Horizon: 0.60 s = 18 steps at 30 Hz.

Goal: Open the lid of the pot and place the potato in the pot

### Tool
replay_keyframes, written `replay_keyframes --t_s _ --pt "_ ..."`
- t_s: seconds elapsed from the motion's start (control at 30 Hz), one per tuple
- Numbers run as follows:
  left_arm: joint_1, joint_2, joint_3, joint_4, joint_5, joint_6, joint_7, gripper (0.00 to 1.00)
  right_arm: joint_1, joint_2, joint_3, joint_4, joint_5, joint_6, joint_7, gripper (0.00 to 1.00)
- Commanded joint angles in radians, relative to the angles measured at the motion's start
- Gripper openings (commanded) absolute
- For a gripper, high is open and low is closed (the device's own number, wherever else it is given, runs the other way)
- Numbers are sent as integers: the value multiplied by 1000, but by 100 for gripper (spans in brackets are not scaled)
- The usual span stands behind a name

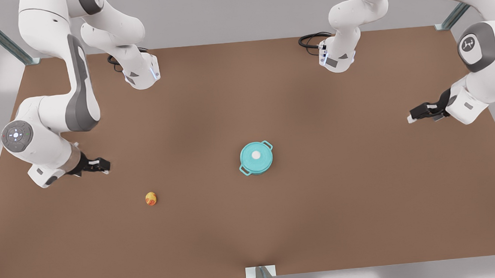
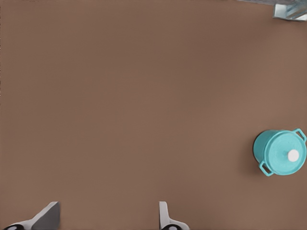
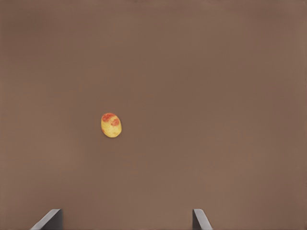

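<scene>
Zero steps complete: I judge the task to be at its start; the lid is not lifted and the potato is not picked up.
Pot lid: the flat round teal pot lid (image 1: pixel 256 155) with a small white knob sits closed on the pot, level as far as I can tell. My left wrist view shows it the same way (image 2: pixel 287 152).
Pot: the small round teal pot (image 1: pixel 253 171) with two loop handles stands near the middle of the table, nothing touching it; its side wall (image 2: pixel 261 154) appears in my left wrist view.
Potato: the tiny roundish yellow potato (image 1: pixel 150 198) with orange-red blotches lies on the bare table, well apart from the pot, toward the front view's left. My right wrist view looks down on it (image 3: pixel 111 125).
Steps left: lift the lid off and set it aside; grasp the potato; carry it over; release it inside the pot.
Right gripper: my right gripper (image 1: pixel 103 166) hovers near the potato at the front view's left, not touching it. Its fingers (image 3: pixel 50 219) stand wide apart and hold nothing.
Left gripper: my left gripper (image 1: pixel 413 116) waits at the front view's right, well apart from the pot. Its fingers (image 2: pixel 48 216) are spread and hold nothing.
Work surface: the flat brown table (image 1: pixel 244 92) carries the pot and the potato.
</scene>
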Motion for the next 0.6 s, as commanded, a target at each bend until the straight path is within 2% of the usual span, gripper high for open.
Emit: replay_keyframes --t_s 0.0,0.1,0.17,0.2,0.27,0.37,0.5,0.57 --pt "0 -2 -1 -7 1 43 6 100 -13 -1 -2 6 2 97 40 100" --pt "-40 21 -17 11 6 24 18 100 -7 1 4 5 3 95 42 100" --pt "-233 38 -40 3 119 0 -61 100 59 19 7 6 5 95 95 100" --pt "-285 53 -47 3 83 34 -210 100 109 40 13 8 -3 95 114 100" --pt "-481 115 -52 0 83 72 -419 100 172 73 18 41 0 95 112 100" --pt "-719 234 -52 16 164 246 -833 100 217 119 35 81 -7 97 91 100" --pt "-822 469 -50 163 218 287 -1003 100 217 217 32 91 -4 115 92 100" --pt "-834 488 -50 161 227 332 -1071 100 203 244 24 78 -4 184 88 100"
